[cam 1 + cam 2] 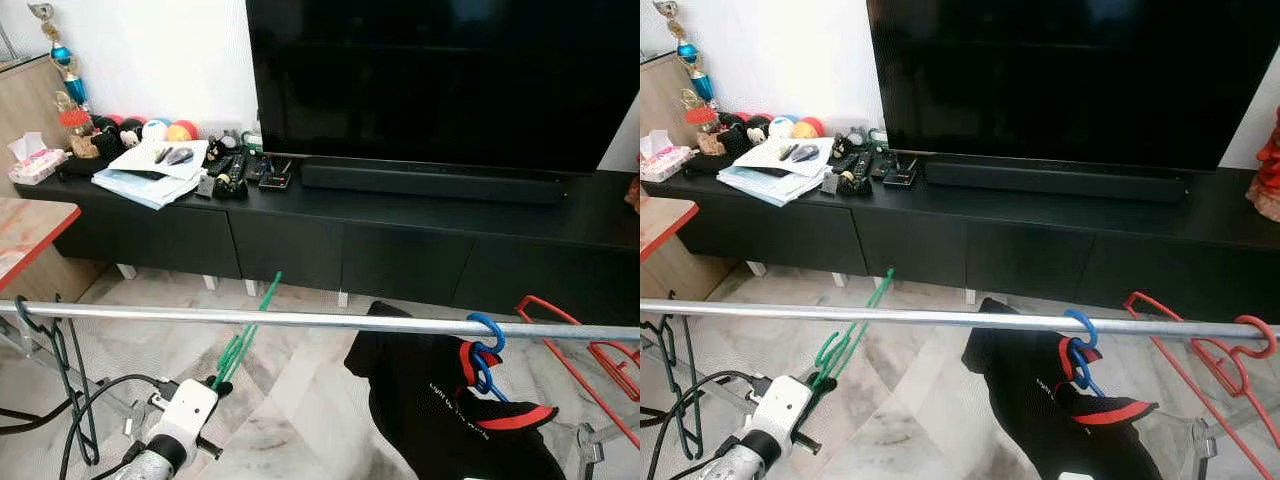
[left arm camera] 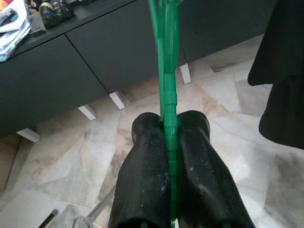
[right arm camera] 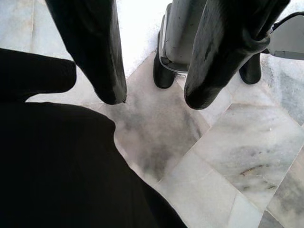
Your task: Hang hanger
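Two tools: left tool (image 2: 170, 137) clamps green hanger (image 1: 243, 340) below rail (image 1: 300, 319); right tool (image 3: 154, 97) open, empty.

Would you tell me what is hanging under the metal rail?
Under the rail a black garment hangs from a blue hanger; red hangers hang rightward. The garment's lower part is out of frame.

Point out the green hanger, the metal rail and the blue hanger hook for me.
green hanger (image 2: 168, 95), left wrist view, on its shaft above the left tool.
metal rail (image 1: 300, 319), left eye view, on its bare middle.
blue hanger hook (image 1: 487, 327), left eye view, on the loop over the rail.
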`<state>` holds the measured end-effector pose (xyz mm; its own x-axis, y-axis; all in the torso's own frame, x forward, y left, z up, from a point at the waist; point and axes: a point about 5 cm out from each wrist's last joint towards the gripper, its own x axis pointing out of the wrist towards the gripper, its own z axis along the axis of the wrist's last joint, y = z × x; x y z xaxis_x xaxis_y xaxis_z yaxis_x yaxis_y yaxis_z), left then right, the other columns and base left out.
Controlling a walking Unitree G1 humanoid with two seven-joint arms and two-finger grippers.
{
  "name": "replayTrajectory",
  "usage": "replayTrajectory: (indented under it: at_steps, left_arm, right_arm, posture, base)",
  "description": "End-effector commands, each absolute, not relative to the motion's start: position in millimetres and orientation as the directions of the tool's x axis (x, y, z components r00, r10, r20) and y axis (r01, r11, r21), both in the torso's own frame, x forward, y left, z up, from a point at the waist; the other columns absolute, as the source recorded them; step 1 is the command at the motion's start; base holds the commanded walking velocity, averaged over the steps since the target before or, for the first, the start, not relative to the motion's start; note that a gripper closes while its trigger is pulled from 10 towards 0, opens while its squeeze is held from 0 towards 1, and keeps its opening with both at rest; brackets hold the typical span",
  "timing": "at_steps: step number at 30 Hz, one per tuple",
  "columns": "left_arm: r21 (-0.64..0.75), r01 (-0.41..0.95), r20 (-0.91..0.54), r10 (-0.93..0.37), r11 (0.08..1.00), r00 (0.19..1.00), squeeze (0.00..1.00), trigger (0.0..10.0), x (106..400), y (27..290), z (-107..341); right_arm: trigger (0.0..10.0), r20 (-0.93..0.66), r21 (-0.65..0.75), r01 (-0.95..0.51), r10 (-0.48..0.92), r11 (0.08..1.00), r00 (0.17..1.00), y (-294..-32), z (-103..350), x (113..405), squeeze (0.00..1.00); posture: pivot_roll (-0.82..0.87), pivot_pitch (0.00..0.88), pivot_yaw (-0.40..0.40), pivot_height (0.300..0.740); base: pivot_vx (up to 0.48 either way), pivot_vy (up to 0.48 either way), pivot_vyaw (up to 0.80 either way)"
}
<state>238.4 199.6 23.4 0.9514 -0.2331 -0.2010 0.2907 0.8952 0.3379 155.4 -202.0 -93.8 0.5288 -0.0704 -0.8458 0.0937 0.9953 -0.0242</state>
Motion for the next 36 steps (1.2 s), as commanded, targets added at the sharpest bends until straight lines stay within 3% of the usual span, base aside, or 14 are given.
replayTrajectory:
  at_steps: [1,17,36]
  left_arm:
    - [0.355,0.276,-0.186,-0.222,0.893,0.957,0.00,10.0,242.6,202.3,29.4]
    - [0.300,0.119,-0.105,-0.091,0.947,0.990,0.00,10.0,258.9,208.1,42.4]
    - [0.401,0.210,-0.089,-0.190,0.892,0.978,0.00,10.0,239.4,214.6,51.2]
  right_arm:
    - [10.0,-0.848,-0.026,0.090,-0.070,0.996,0.526,-202.6,-93.9,155.2,0.00]
    - [10.0,-0.848,-0.037,0.072,-0.069,0.997,0.525,-206.1,-92.8,156.5,0.00]
    - [10.0,-0.846,-0.046,0.052,-0.067,0.998,0.529,-208.7,-91.3,159.3,0.00]
  posture:
    - [-0.01,0.003,0.016,0.740]
    - [-0.01,0.000,-0.015,0.740]
    - [0.01,0.000,-0.041,0.740]
  base:
    - [0.000,0.000,0.00]
    - [0.000,0.000,0.00]
    - [0.000,0.000,0.00]
